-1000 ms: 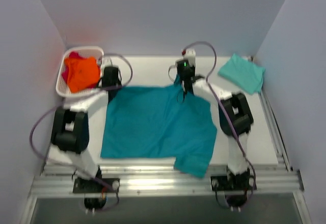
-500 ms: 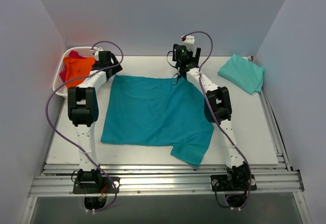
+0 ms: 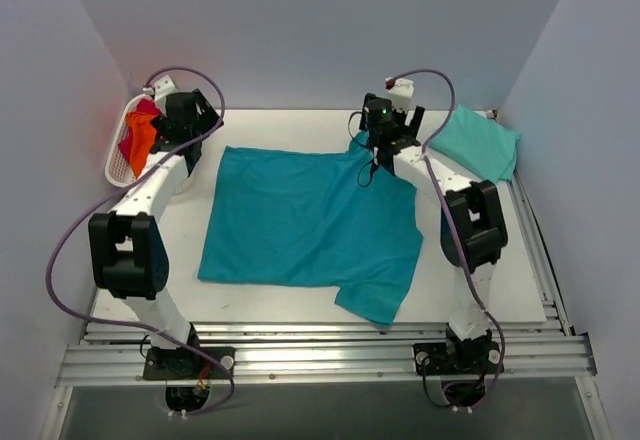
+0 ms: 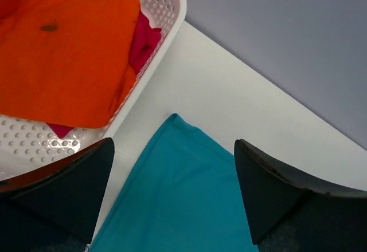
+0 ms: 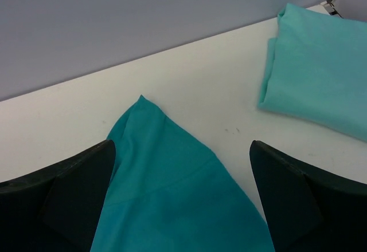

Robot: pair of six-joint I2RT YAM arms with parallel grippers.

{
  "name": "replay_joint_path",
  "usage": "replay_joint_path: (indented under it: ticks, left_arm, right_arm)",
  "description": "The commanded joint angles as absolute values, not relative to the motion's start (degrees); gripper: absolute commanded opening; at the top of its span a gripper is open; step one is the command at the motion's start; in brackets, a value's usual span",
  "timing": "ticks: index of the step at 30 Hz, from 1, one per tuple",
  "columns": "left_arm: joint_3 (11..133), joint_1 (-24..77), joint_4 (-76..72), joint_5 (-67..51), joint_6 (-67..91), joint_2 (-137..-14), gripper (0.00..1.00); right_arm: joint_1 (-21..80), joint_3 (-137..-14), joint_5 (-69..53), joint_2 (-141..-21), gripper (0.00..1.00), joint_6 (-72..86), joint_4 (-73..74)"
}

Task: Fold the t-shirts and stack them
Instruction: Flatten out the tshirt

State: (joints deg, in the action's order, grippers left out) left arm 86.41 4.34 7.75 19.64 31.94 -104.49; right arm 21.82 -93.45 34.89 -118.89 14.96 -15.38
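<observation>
A deep teal t-shirt lies spread flat on the table, one sleeve sticking out at the near right. My left gripper hangs open over its far left corner, touching nothing. My right gripper hangs open over the far right corner, also empty. In both wrist views the cloth lies on the table below the wide-spread jaws. A paler mint-green t-shirt lies folded at the far right. Orange and magenta-red t-shirts lie in the basket.
The white lattice basket stands at the far left corner, close beside my left gripper. Grey walls enclose the table on three sides. A metal rail runs along the near edge by the arm bases.
Both grippers have opened and let go of the teal shirt's far corners. The left one has drawn back left toward the basket, the right one to the right. The shirt now lies flat.
</observation>
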Motion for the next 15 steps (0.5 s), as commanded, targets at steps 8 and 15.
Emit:
replay_joint_path:
  ticks: [8, 15]
  left_arm:
    - [74.3, 8.1, -1.1, 14.9, 30.6, -102.2, 0.96]
    - [69.9, 7.2, -4.1, 15.3, 29.4, -103.5, 0.96]
  right_arm:
    - [23.6, -89.4, 19.2, -119.4, 0.82, 19.7, -19.3]
    - [23.5, -115.8, 16.5, -138.0, 0.59, 20.1, -5.9]
